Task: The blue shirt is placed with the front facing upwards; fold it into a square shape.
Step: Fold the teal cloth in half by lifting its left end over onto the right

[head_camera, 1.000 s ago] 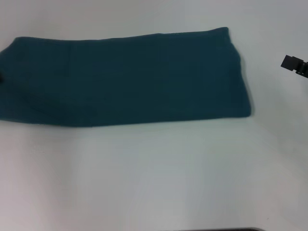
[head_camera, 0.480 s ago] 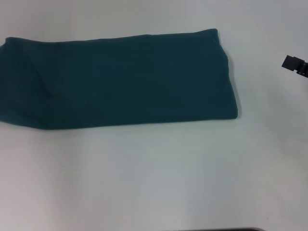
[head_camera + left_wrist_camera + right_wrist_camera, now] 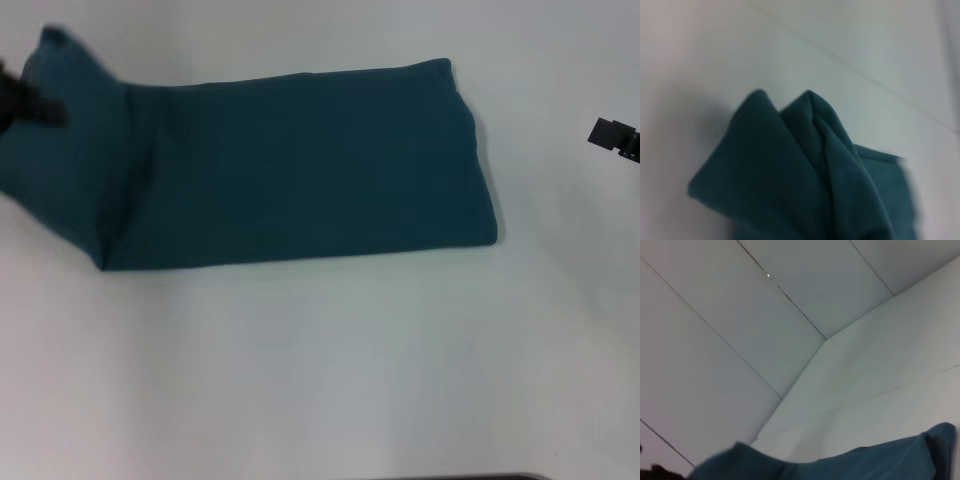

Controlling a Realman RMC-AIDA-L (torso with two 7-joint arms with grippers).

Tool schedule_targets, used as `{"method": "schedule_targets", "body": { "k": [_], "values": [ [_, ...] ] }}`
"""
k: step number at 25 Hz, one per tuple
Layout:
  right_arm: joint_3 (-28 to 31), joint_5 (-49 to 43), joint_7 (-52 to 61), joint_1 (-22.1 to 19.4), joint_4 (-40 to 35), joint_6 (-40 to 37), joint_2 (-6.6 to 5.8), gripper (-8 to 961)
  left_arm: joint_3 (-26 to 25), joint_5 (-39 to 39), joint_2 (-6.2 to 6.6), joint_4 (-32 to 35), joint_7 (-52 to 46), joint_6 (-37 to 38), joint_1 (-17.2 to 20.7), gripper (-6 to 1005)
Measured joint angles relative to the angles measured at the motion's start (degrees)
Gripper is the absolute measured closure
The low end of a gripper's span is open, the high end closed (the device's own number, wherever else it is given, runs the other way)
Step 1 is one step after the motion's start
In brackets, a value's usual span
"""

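The blue shirt (image 3: 300, 165) lies on the white table (image 3: 320, 370) as a long folded strip, with no letters or collar showing. My left gripper (image 3: 22, 100) is at the far left edge, shut on the shirt's left end, which it holds raised and bunched off the table. The left wrist view shows that bunched cloth (image 3: 805, 175) close up. My right gripper (image 3: 615, 135) shows only as a black part at the right edge, apart from the shirt. The right wrist view shows the shirt (image 3: 865, 462) from the side, with its far end lifted.
The white table runs all around the shirt, with a wide bare stretch in front of it. White wall panels (image 3: 740, 340) stand behind the table. A dark edge (image 3: 450, 477) shows at the bottom of the head view.
The shirt first slid a little to the left. Its left end has now been lifted off the table and carried up and rightward by my left gripper. The right arm has not moved.
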Motion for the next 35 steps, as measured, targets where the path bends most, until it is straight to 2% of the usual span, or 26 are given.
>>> {"method": "schedule_targets", "body": {
  "k": [3, 5, 13, 17, 21, 24, 29, 33, 35],
  "values": [
    [0.08, -0.43, -0.02, 0.07, 0.0, 0.11, -0.01, 49, 0.16, -3.58, -0.71, -0.61, -1.68, 2.86, -2.36, 914],
    [-0.01, -0.45, -0.11, 0.1, 0.0, 0.19, -0.01, 49, 0.25, -4.56, -1.91, -0.69, -2.65, 3.2, -4.44, 915],
    [-0.35, -0.54, -0.07, 0.46, 0.0, 0.19, 0.09, 50, 1.12, -5.08, -9.01, -0.06, -3.69, 1.05, -13.08, 915],
    [-0.38, -0.6, -0.16, 0.46, 0.07, 0.15, 0.16, 51, 4.91, -5.07, -12.28, 1.56, -3.54, -4.09, -14.64, 915],
    [-0.38, -0.64, -0.14, 0.58, 0.1, 0.14, 0.21, 51, 9.54, -5.72, -13.04, 8.14, -2.21, -12.19, -15.67, 914],
    [-0.38, -0.64, -0.06, 0.63, 0.09, 0.2, 0.2, 52, 11.04, -6.92, -13.44, 12.76, -0.46, -16.58, -16.4, 913],
    [-0.38, -0.64, -0.03, 0.67, 0.09, 0.22, 0.2, 52, 11.17, -13.08, -13.79, 17.81, 3.91, -19.61, -16.84, 913],
    [-0.37, -0.64, 0.01, 0.83, 0.1, 0.22, 0.23, 53, 11.92, -18.08, -14.19, 19.05, 6.38, -20.72, -16.84, 912],
    [-0.37, -0.64, 0.05, 0.85, 0.18, 0.22, 0.24, 53, 13.65, -19.94, -14.26, 20.24, 7.5, -21.55, -17.45, 847]
  ]
}}
